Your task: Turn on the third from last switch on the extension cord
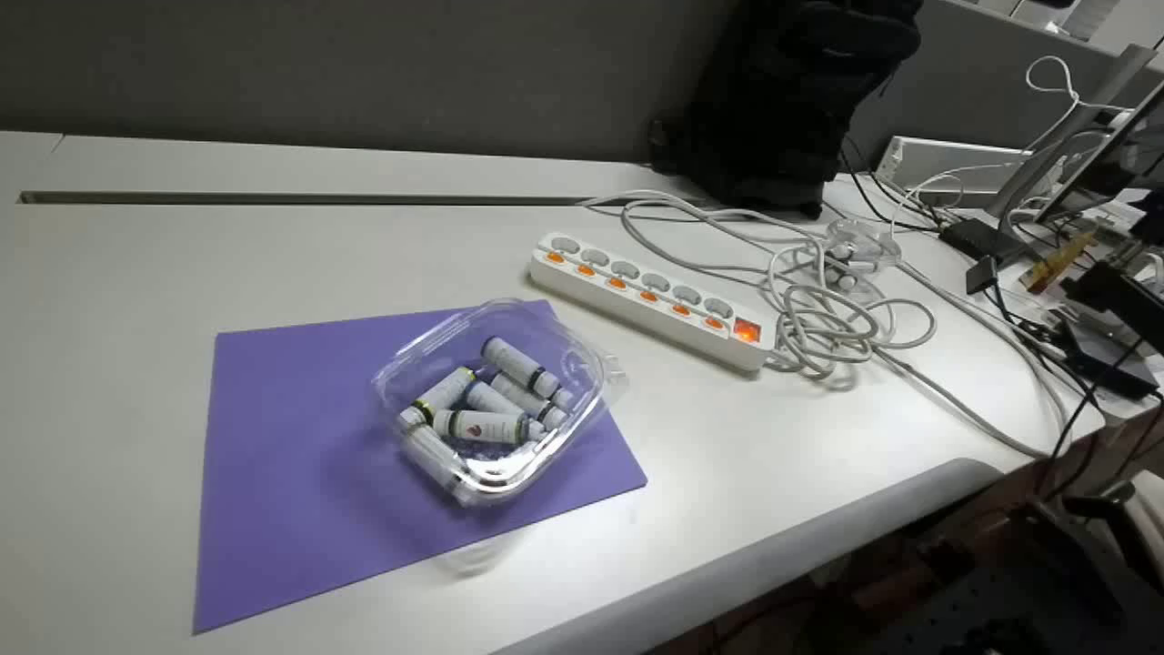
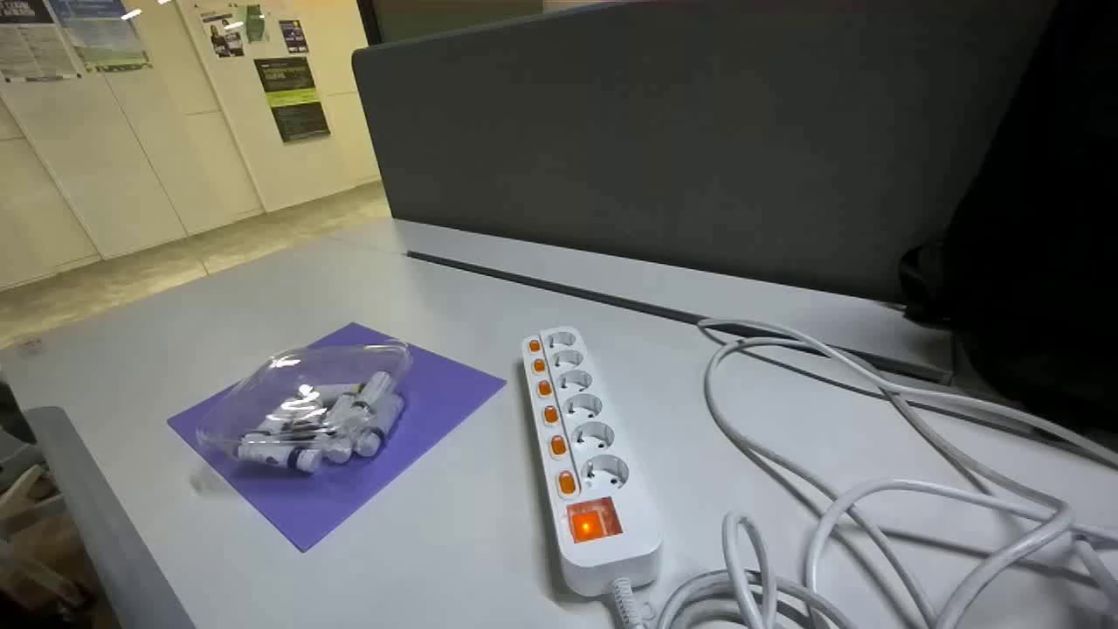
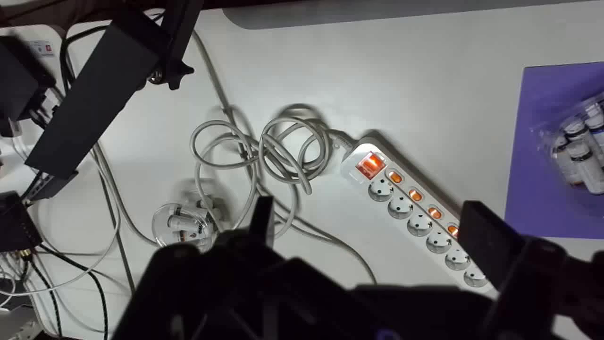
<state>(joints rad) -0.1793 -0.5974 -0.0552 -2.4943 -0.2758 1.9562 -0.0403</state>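
The extension cord is a long white strip on the table, seen in both exterior views and in the wrist view. It has a row of round sockets with nothing plugged in and a row of small orange switches. A larger orange-red switch glows at its cable end. My gripper shows only in the wrist view, with its black fingers wide apart and nothing between them. It appears above the strip, apart from it. The right-hand finger covers the switches towards the strip's far end.
A clear plastic box of white vials sits on a purple sheet beside the strip. Loose white cable coils at the strip's cable end, near a small clear container. A black bag stands against the grey divider.
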